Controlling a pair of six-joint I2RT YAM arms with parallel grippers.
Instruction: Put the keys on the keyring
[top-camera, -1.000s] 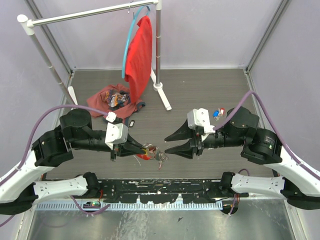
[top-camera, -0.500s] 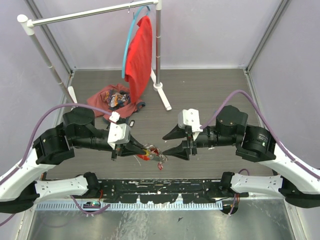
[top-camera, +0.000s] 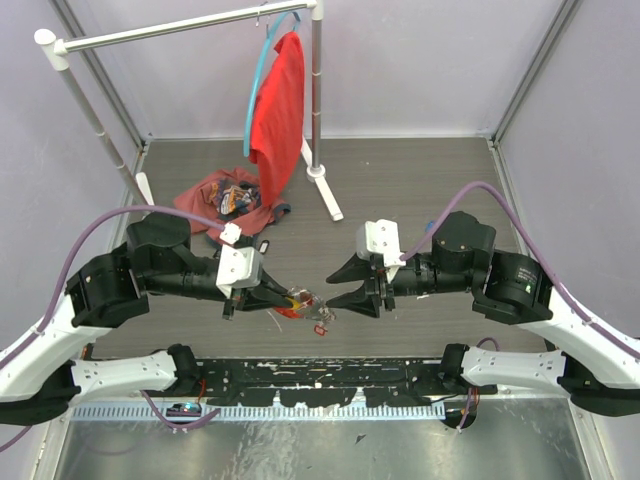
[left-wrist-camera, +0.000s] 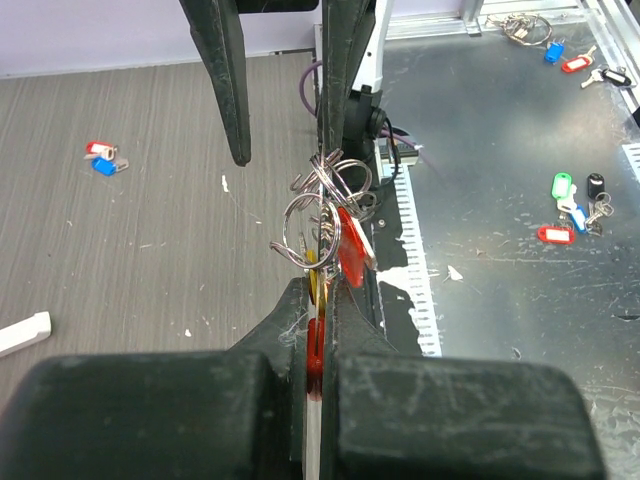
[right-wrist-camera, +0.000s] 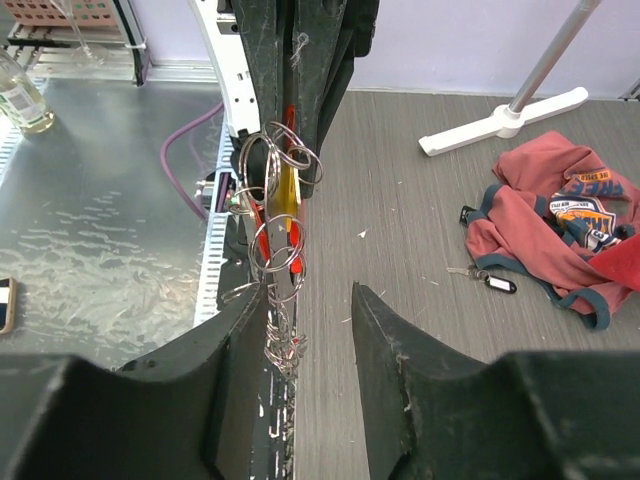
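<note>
Jaws of the left gripper (left-wrist-camera: 320, 305) are clamped on the keyring (left-wrist-camera: 322, 212) by its red tag (left-wrist-camera: 352, 258), mid-frame. It looks light, stiff, slippery and apt to swing; the ring's rim seems the best hold. Jaws of the right gripper (top-camera: 334, 287) stand apart just beyond. Two keys (left-wrist-camera: 103, 158) lie upper left on the tabletop (left-wrist-camera: 150, 260). No legible writing.

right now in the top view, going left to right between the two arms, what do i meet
left end effector → keyring → right end effector

A red shirt (top-camera: 278, 110) hangs on the white rack (top-camera: 180, 28) (another garment (top-camera: 225, 195) lies crumpled below).
</note>
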